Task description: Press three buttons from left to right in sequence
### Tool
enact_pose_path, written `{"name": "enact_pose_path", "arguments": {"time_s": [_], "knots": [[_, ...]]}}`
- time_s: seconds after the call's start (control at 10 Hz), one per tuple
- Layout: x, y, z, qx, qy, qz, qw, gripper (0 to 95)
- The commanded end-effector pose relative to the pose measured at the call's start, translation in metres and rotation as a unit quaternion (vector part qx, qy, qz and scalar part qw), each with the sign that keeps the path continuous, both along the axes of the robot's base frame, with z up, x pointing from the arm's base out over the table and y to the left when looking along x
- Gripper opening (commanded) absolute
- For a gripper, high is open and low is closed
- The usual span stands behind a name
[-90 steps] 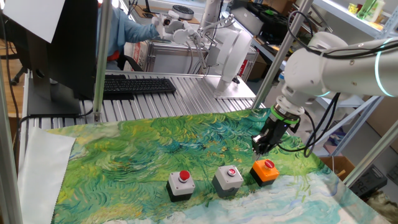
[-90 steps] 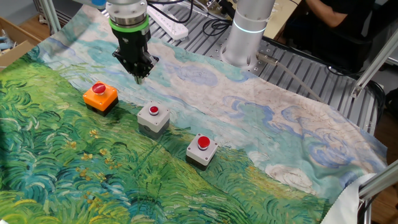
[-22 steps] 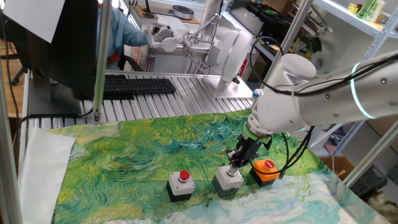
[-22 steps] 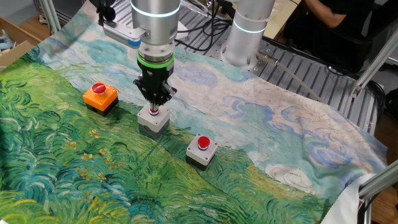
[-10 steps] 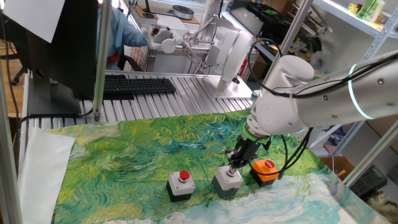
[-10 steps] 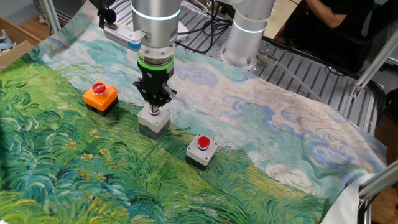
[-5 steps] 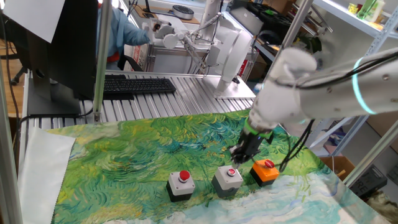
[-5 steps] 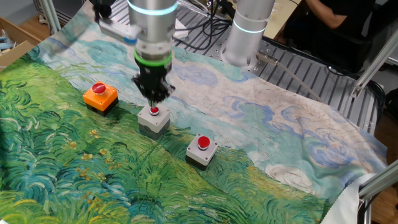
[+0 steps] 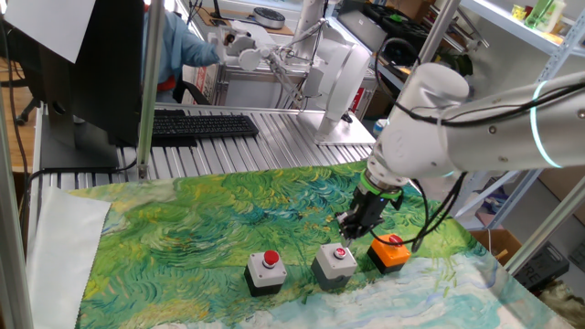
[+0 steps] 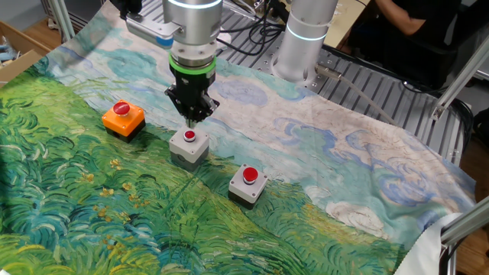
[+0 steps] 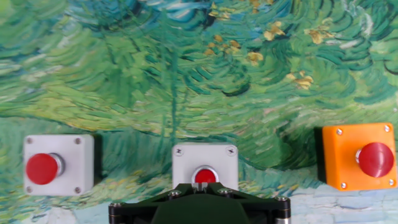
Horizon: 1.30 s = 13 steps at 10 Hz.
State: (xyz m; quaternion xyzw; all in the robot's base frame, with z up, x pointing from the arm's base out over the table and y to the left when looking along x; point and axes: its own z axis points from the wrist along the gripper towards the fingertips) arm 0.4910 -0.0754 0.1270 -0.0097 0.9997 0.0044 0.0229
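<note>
Three buttons with red caps stand in a row on the painted cloth. In one fixed view they are a grey one (image 9: 265, 271) on the left, a grey one (image 9: 335, 263) in the middle and an orange one (image 9: 390, 251) on the right. My gripper (image 9: 348, 228) hangs a little above the middle button, not touching it. The other fixed view shows the gripper (image 10: 191, 119) above the middle button (image 10: 189, 144), with the orange button (image 10: 124, 118) and the other grey button (image 10: 247, 184) beside it. In the hand view the fingertips (image 11: 199, 185) touch each other over the middle button (image 11: 204, 165).
The green and blue painted cloth (image 9: 201, 228) covers the table. A black keyboard (image 9: 196, 125) and a metal post (image 9: 151, 82) stand behind it. The arm's white base (image 10: 302, 38) is at the cloth's far edge.
The gripper was pressed down on the middle button's cap one second ago. It has risen off the cap and now hangs just above it.
</note>
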Motion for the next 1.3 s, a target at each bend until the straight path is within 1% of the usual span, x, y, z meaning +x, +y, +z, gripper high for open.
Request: {"name": "enact_pose_path", "arguments": {"time_s": [0.1,0.2,0.3,0.8,1.1,1.3], "knots": [[-0.001,0.007,0.003,0.000,0.001,-0.002,1.0000,0.0],[0.000,0.011,0.004,0.000,0.001,-0.005,1.0000,0.0],[-0.001,0.019,0.004,0.000,0.001,-0.005,1.0000,0.0],[-0.007,0.045,0.003,0.002,0.001,-0.016,0.9999,0.0],[-0.007,0.048,0.003,0.003,0.001,-0.013,0.9999,0.0],[-0.007,0.055,0.007,0.005,0.001,-0.013,0.9999,0.0]]}}
